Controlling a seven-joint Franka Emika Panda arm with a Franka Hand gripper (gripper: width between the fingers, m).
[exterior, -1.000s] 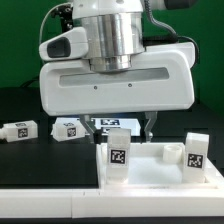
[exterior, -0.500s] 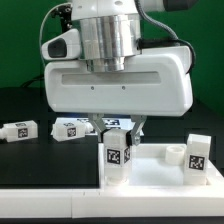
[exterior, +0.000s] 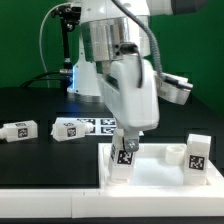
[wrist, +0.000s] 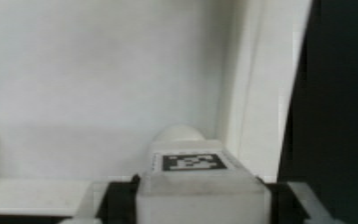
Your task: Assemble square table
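Observation:
The white square table top [exterior: 160,172] lies at the front of the exterior view. One white leg [exterior: 123,157] with a black-and-white tag stands upright at its corner on the exterior view's left. My gripper [exterior: 127,144] comes down from above and is shut on this leg. In the wrist view the leg [wrist: 194,178] fills the gap between the dark pads [wrist: 123,198] of the gripper [wrist: 194,200], with the table top [wrist: 105,80] beyond it. A second leg [exterior: 196,156] stands at the right corner, next to a round socket [exterior: 175,152].
Two more tagged legs [exterior: 18,130] [exterior: 70,128] lie on the black table on the exterior view's left. The marker board [exterior: 103,124] lies flat behind the table top. The arm's body hangs over the middle of the scene.
The jaws have closed onto the left leg. The hand has since turned about a quarter turn, so its broad face no longer faces the exterior camera.

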